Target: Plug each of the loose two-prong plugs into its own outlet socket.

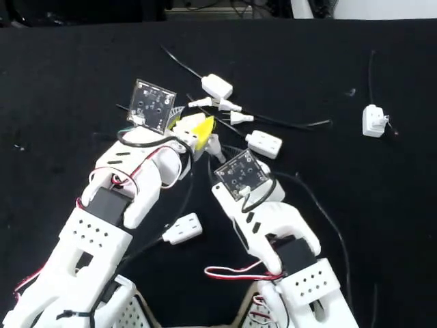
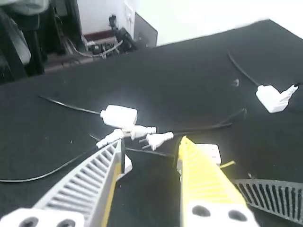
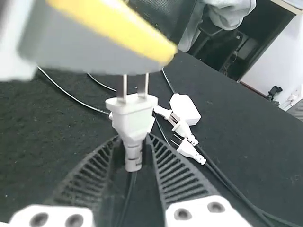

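Grip first: your right jaws are clamped narrow on the stem of the white two-prong plastic plug (image 3: 131, 118), prongs pointing straight out ahead of them. Just past the prongs hangs the yellow-faced finger (image 3: 109, 26) of your left jaws, which stand wide with nothing gripped. I'd clear those aside, then square the prongs to the white rectangular outlet socket (image 1: 263, 143), lying just beyond both jaws on the black bench (image 1: 382, 61).
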Robot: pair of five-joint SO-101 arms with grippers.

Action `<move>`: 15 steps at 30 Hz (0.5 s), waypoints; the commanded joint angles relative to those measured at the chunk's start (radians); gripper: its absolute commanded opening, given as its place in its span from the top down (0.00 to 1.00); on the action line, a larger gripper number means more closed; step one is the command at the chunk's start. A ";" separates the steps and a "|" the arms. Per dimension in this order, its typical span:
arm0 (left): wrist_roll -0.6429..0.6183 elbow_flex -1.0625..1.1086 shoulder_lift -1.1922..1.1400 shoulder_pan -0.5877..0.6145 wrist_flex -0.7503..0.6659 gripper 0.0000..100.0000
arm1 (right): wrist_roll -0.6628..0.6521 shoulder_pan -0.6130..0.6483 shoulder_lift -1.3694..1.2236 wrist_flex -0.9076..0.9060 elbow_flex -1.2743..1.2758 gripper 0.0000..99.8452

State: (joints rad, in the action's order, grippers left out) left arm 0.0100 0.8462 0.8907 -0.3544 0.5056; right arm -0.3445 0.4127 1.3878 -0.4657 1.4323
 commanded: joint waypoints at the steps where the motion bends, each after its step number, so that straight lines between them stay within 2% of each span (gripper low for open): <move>1: 0.049 -0.050 0.008 -0.015 0.021 0.80 | 0.009 0.015 0.022 -0.003 -0.012 0.99; 8: 0.212 0.010 0.002 -0.005 0.023 0.80 | 0.009 0.015 0.022 -0.005 -0.013 0.99; 15: 0.247 0.077 0.005 0.036 0.017 0.80 | 0.005 0.015 0.022 -0.005 -0.019 0.99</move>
State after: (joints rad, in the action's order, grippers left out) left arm 0.2401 0.9091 0.8984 -0.3437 0.5178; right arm -0.3460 0.4127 1.3878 -0.4687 1.4339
